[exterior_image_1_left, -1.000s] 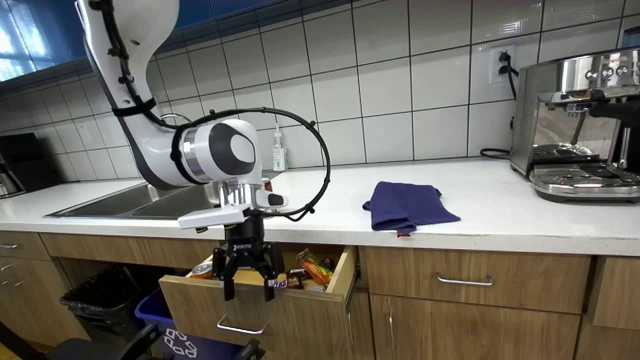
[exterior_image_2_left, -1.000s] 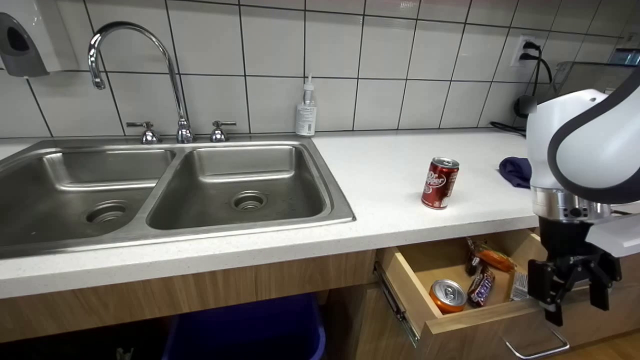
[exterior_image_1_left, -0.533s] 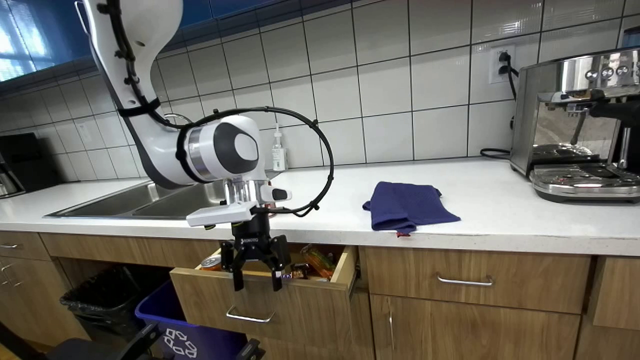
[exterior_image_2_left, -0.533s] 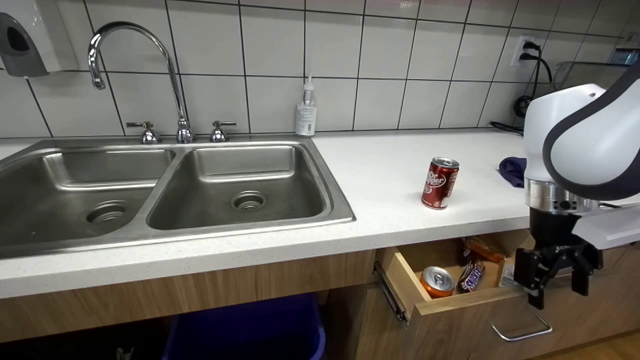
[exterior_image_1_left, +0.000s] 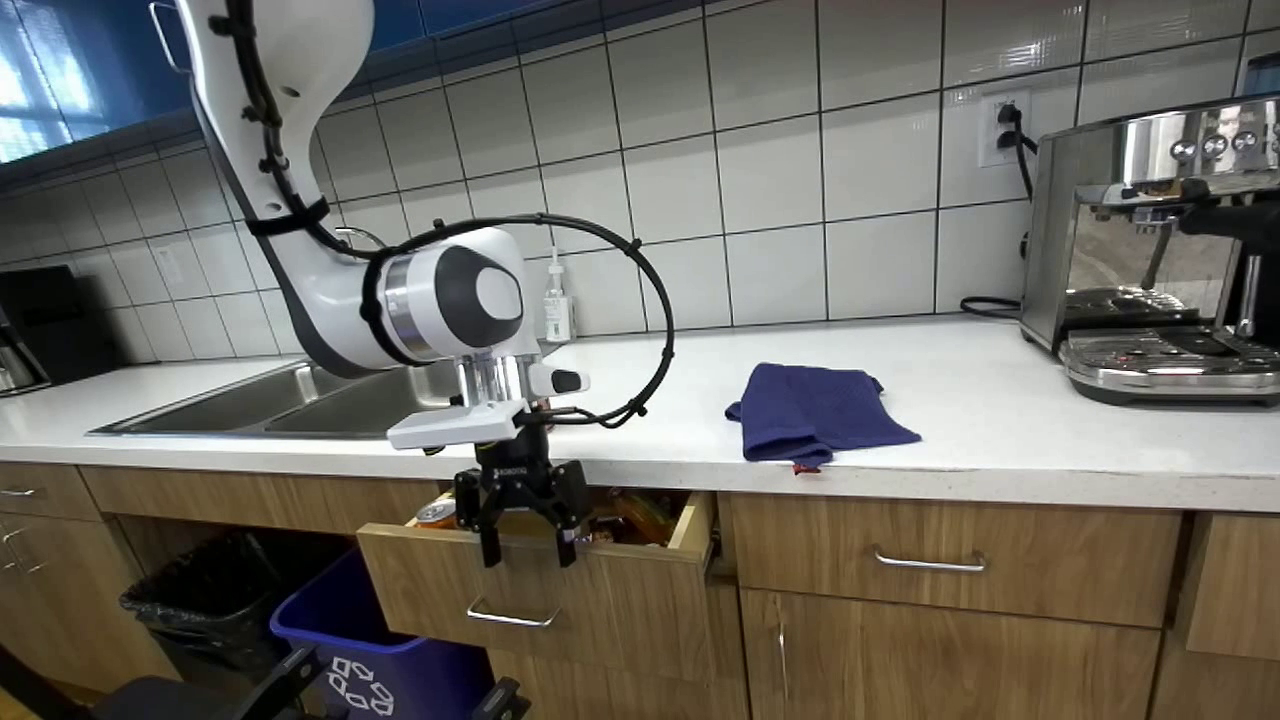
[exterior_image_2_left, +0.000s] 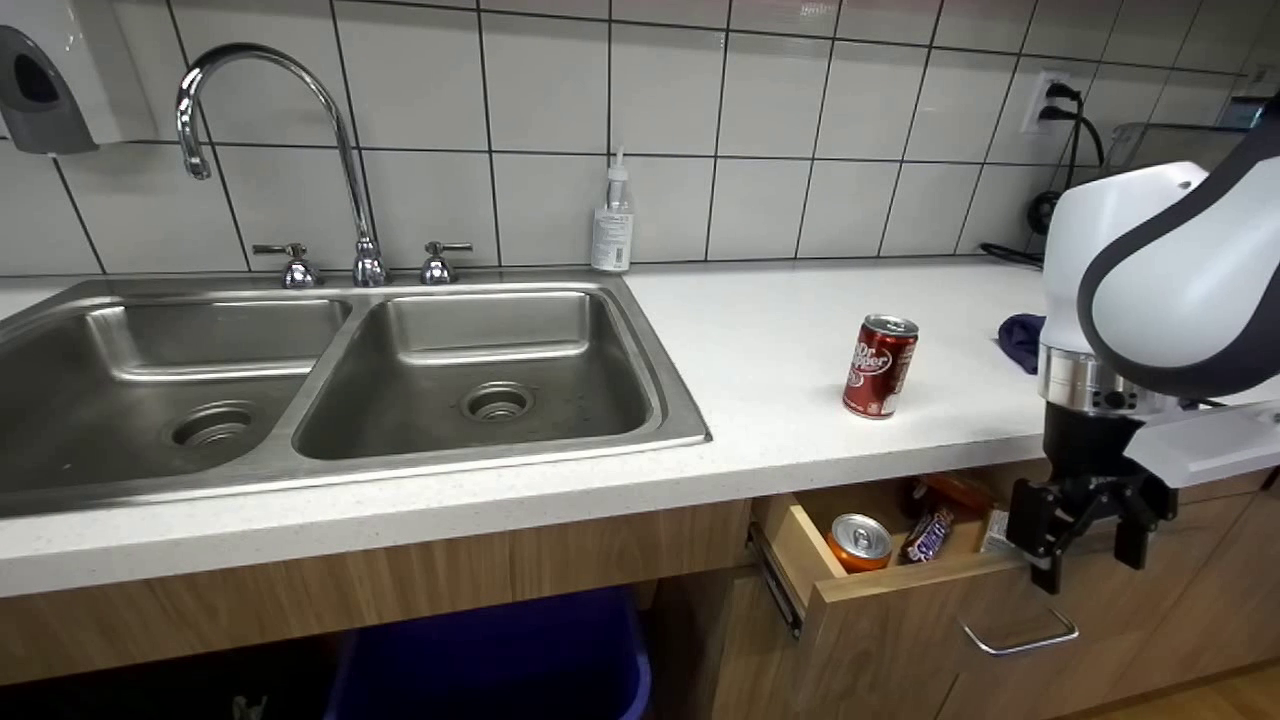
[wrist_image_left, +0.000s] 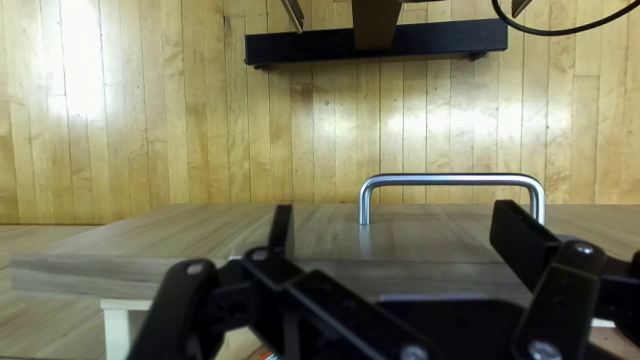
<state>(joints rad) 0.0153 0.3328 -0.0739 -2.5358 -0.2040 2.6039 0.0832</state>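
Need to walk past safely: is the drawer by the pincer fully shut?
No, an exterior view shows the drawer standing partly open, with an orange can and a Snickers bar visible inside.

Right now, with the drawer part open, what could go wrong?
The open gripper is right at the drawer front; its fingers could slip or scrape it. The orange can stands upright in the drawer, so a jolt might tip it. The cable loops wide of the arm and could snag.
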